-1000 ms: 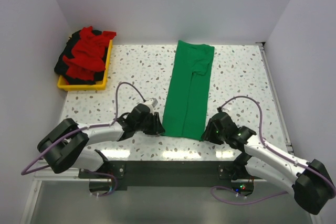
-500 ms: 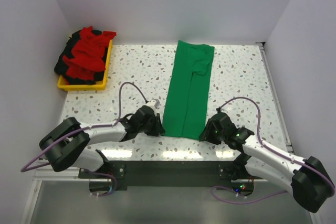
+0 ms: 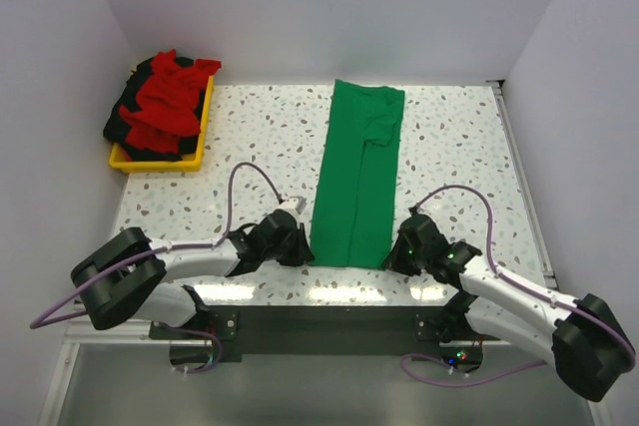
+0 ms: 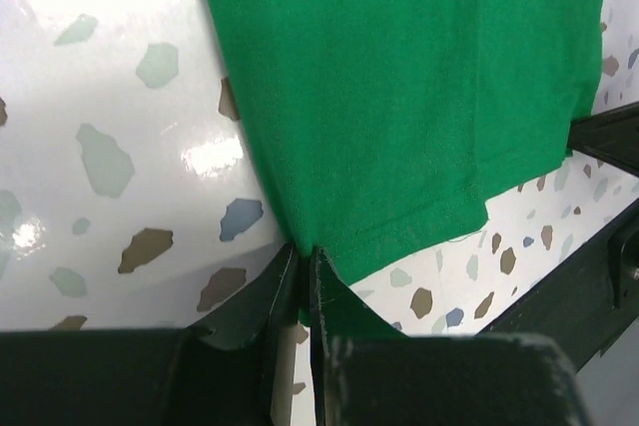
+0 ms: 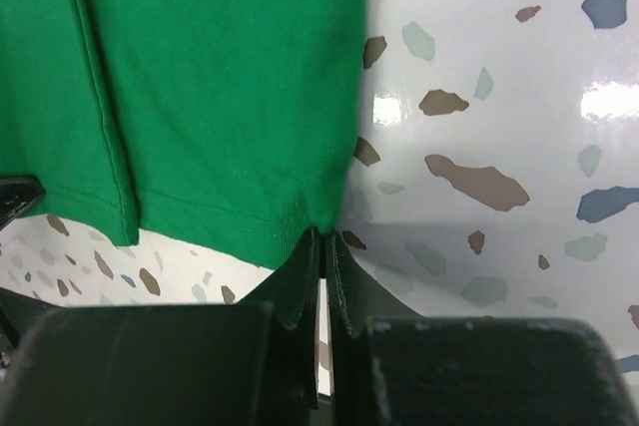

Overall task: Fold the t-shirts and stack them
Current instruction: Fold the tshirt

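A green t-shirt (image 3: 359, 172), folded into a long narrow strip, lies down the middle of the table. My left gripper (image 3: 300, 249) is shut on its near left corner (image 4: 300, 236). My right gripper (image 3: 396, 251) is shut on its near right corner (image 5: 324, 221). Both hems lie low at the table's near edge. More shirts, red and black (image 3: 160, 107), are piled in a yellow tray (image 3: 190, 159) at the far left.
The speckled table (image 3: 459, 147) has white walls on three sides. The near edge has a dark rail (image 3: 329, 321) between the arm bases.
Both grippers have drawn the near hem toward the table's near edge, and the whole green strip has slid slightly nearer.
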